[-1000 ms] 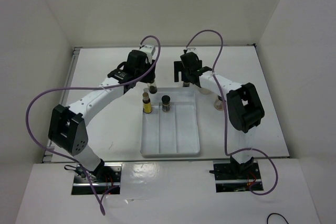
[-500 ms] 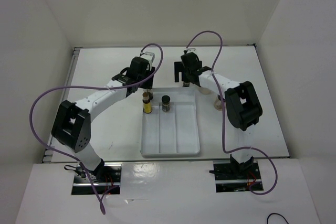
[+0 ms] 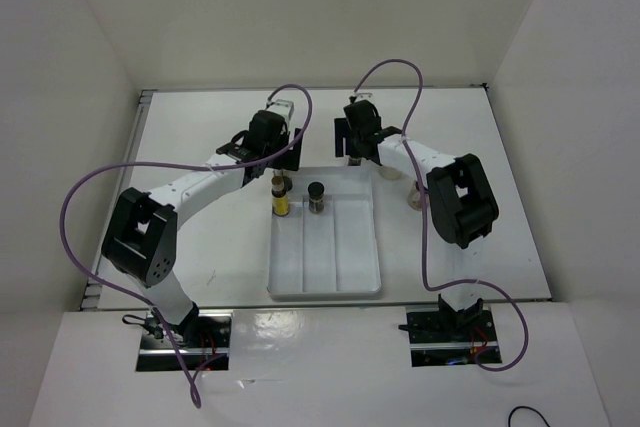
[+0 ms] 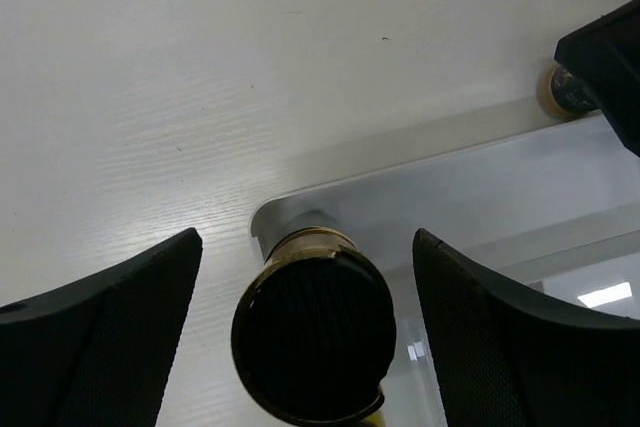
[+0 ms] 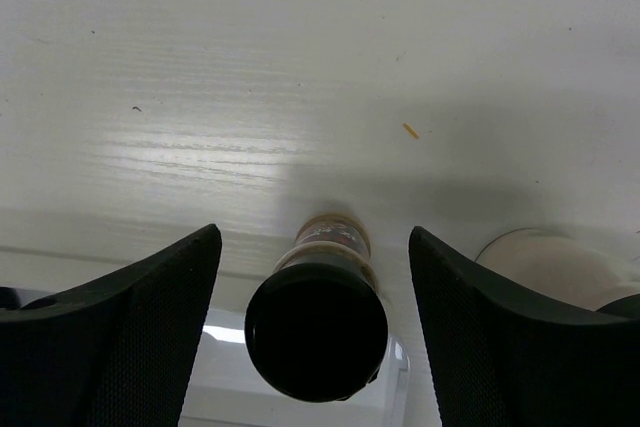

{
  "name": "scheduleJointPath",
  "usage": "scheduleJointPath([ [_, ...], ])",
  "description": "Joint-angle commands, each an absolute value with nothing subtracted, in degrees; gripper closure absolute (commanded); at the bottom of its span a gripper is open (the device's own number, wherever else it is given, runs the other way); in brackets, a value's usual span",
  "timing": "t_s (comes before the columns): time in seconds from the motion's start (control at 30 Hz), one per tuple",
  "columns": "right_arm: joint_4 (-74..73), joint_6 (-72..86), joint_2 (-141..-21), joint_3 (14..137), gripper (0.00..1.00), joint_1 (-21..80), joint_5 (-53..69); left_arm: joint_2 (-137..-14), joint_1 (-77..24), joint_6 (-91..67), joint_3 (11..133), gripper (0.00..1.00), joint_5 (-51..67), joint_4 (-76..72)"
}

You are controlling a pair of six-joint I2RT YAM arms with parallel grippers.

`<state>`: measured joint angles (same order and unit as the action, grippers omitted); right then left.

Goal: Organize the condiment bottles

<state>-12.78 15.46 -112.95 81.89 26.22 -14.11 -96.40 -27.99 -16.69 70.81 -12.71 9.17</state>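
Note:
My left gripper [image 4: 305, 277] [image 3: 283, 154] stands open over the far-left corner of the white tray [image 3: 325, 292]. A slim amber bottle with a black cap [image 4: 313, 332] stands upright there between the fingers, with a gap on each side. Just nearer in the same lane stands the tan-capped yellow bottle [image 3: 281, 198], and a small dark jar [image 3: 316, 196] stands one lane to the right. My right gripper [image 5: 315, 277] [image 3: 355, 139] is open around a black-capped, labelled bottle [image 5: 318, 322] standing on the table just beyond the tray's far edge, touching neither finger.
A pale round bottle top [image 5: 545, 267] sits right of my right fingers. Two pale bottles [image 3: 415, 197] [image 3: 387, 174] stand on the table, partly hidden by the right arm. The tray rim [image 4: 400, 172] runs under the left gripper. White walls enclose the table.
The left gripper moved down to the tray's far-left corner, then opened and let go of the black-capped amber bottle. The right jaws narrowed slightly around their bottle.

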Motion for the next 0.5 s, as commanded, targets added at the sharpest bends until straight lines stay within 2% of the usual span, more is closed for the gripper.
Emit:
scheduleJointPath([
  [0.0,-10.1,15.3,-113.1,84.6,0.22,25.9,-14.0,-96.2,-28.5,-17.6,70.9,0.07,-14.0,8.0],
  [0.1,-10.1,14.8,-113.1,84.6,0.33,25.9,-14.5,-95.6,-28.5,-18.7,70.9,0.02,-14.6,8.6],
  [0.13,-10.1,14.8,-113.1,84.6,0.43,25.9,-14.5,-95.0,-29.0,-18.7,71.4,0.00,-15.3,9.1],
  [0.2,-10.6,14.8,-113.1,84.6,0.55,25.9,-14.5,-93.8,-29.0,-19.4,71.5,0.00,-16.0,9.7],
  [0.23,-10.6,14.8,-113.1,84.6,0.65,25.9,-14.5,-92.5,-29.5,-20.0,72.1,0.00,-16.5,9.8],
  [0.3,-11.2,14.8,-112.6,85.2,0.75,25.9,-15.0,-90.9,-29.5,-20.6,72.1,0.00,-16.5,10.3],
  [0.33,-12.0,14.8,-111.8,85.2,0.84,25.9,-15.0,-89.2,-29.5,-21.4,72.1,0.00,-16.5,10.3],
  [0.47,-14.6,14.2,-108.9,87.1,0.90,25.9,-15.6,-84.9,-29.5,-22.8,69.9,0.00,-18.4,9.7],
])
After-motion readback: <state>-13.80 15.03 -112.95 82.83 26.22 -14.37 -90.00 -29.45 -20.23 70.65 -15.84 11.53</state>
